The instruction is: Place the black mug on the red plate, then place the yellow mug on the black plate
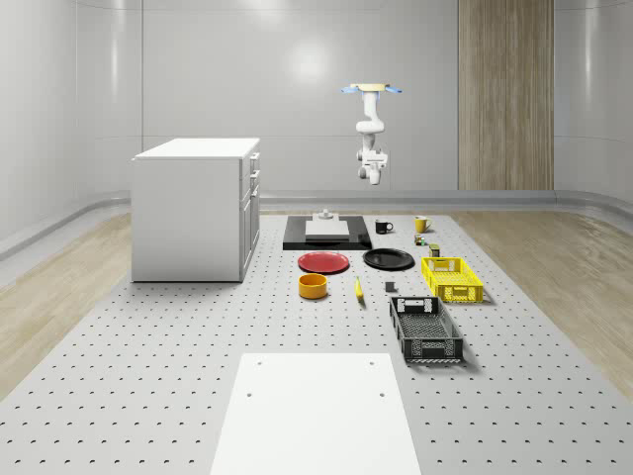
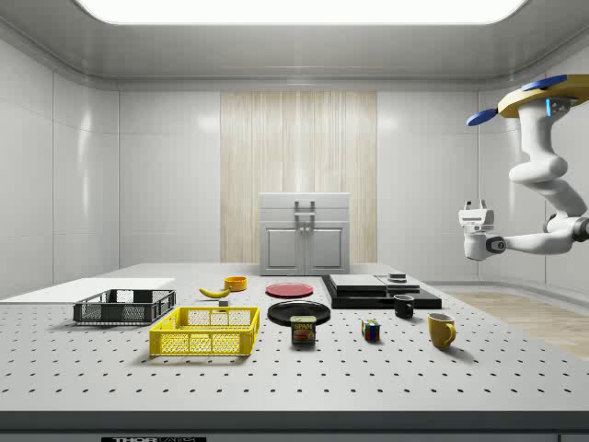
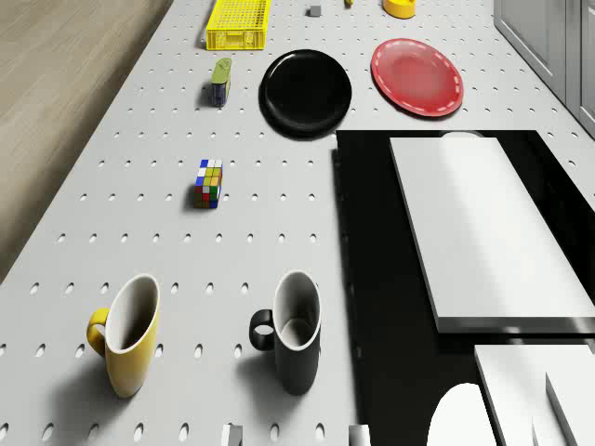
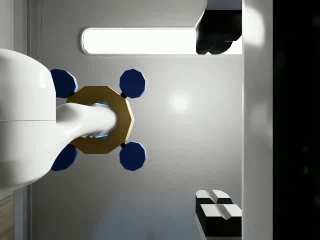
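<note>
The black mug (image 1: 384,227) (image 3: 296,330) stands upright on the perforated table, beside the black slab. The yellow mug (image 1: 420,225) (image 3: 128,344) stands upright close by, a little further from the slab. The red plate (image 1: 324,262) (image 3: 416,76) and the black plate (image 1: 389,259) (image 3: 306,91) lie side by side nearer the table's middle, both bare. The drone (image 1: 371,89) (image 2: 543,92) hovers high over the table's far end. My gripper (image 1: 373,178) (image 2: 471,226) (image 4: 217,121) hangs well above the mugs, open, with nothing between its fingers.
A black slab (image 3: 372,279) carrying white blocks lies next to the black mug. A Rubik's cube (image 3: 209,183), a can (image 3: 220,82), a yellow basket (image 1: 452,278), a black crate (image 1: 426,330), a banana (image 1: 359,289) and an orange bowl (image 1: 314,286) are on the table. A white cabinet (image 1: 198,208) stands at the whole-scene view's left.
</note>
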